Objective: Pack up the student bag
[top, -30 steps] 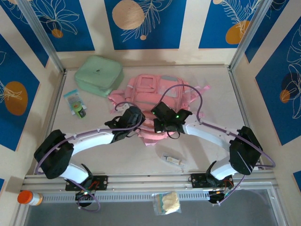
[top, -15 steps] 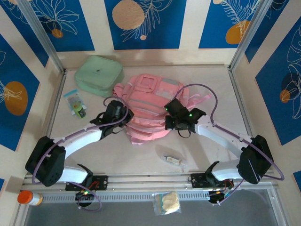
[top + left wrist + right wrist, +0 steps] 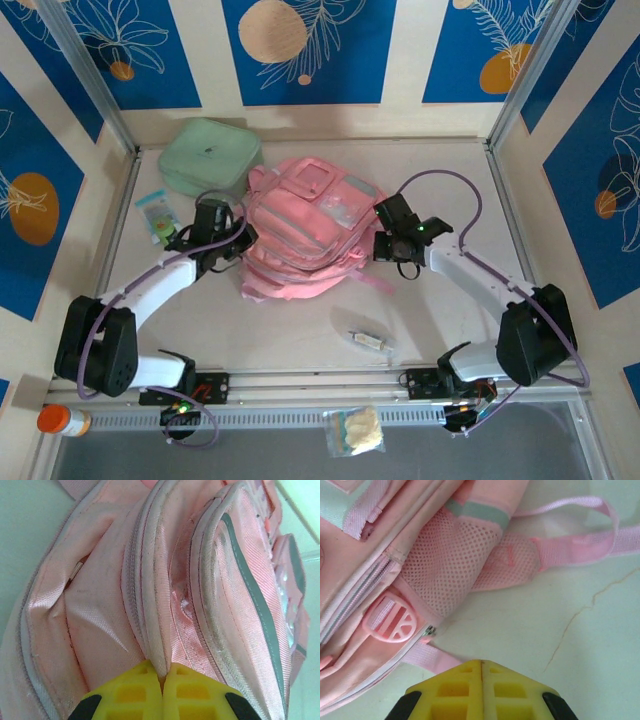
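Note:
The student bag (image 3: 300, 235) is a large pink backpack lying mid-table with its front pockets up. My left gripper (image 3: 241, 243) is at the bag's left side. In the left wrist view its yellow fingers (image 3: 135, 690) are shut on a white piped seam of the student bag (image 3: 150, 580). My right gripper (image 3: 383, 243) is at the bag's right side, by the mesh side pocket (image 3: 450, 560). Its jaws are closed, and a pink strap (image 3: 432, 656) coming from the zip end runs in under its left finger (image 3: 452, 692).
A mint-green zip case (image 3: 210, 160) lies at the back left, touching the bag's corner. A small blue-green packet (image 3: 160, 218) sits left of my left arm. A small clear packet (image 3: 368, 340) lies near the front. An orange-capped bottle (image 3: 62, 420) and a plastic pouch (image 3: 355, 432) rest on the near rail.
Both grippers moved apart and away from the bases, staying shut. The bag stayed about where it was, mid-table beside the green case.

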Available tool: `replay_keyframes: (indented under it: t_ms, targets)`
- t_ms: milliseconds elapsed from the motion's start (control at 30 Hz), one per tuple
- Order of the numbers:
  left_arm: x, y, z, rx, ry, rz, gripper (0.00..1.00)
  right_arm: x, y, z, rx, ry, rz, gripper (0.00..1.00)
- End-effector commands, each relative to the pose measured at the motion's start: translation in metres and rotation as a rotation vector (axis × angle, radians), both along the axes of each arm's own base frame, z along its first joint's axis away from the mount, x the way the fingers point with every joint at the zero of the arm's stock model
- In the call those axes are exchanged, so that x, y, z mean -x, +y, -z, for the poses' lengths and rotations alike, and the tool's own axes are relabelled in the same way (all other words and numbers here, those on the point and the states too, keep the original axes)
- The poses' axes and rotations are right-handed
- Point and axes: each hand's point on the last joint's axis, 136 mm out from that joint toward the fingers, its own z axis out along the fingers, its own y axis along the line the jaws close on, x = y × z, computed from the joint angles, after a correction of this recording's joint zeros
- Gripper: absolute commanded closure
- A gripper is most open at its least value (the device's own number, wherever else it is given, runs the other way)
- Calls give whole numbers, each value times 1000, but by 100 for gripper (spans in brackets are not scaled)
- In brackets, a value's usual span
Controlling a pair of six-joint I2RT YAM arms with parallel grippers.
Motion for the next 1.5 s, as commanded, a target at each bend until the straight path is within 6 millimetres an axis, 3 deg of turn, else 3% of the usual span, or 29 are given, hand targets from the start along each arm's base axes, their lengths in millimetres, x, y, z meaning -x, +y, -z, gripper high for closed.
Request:
replay_keyframes:
  t_ms: [0, 100, 133, 167, 333, 500, 700, 933, 1200, 1333, 1467]
  targets:
    - [-9, -2, -10, -33, -38, 78, 100, -10, 33, -16, -77, -46, -137, 100]
    - [-11, -6, -15, -22, -50, 105, 96, 1, 75, -17, -196, -59, -320, 100]
    - [-10, -4, -15, -26, -37, 101, 78, 5, 85, -16, -234, -46, -361, 100]
    - [-10, -4, -17, -22, -30, 102, 73, 6, 91, -15, -254, -27, -375, 100]
    - [9, -10, -35, 112, -47, 84, 55, 6, 96, -2, -223, 26, -374, 82]
    - [41, -21, -27, 243, -6, -53, 46, 4, 107, -6, -260, 28, -355, 72]
    - [61, -57, -30, 279, -6, -108, 46, 6, 108, -6, -256, 43, -309, 70]
    - [67, -71, -1, 202, 69, -199, 51, 18, 109, -11, -264, 34, -306, 69]
    - [47, -82, 20, 136, 105, -247, 51, 22, 102, -19, -262, 9, -297, 68]
    - [37, -91, 22, 119, 107, -244, 55, 22, 101, -21, -264, 1, -298, 68]
    - [36, -95, 36, 106, 156, -262, 61, 21, 99, -22, -261, -5, -296, 68]
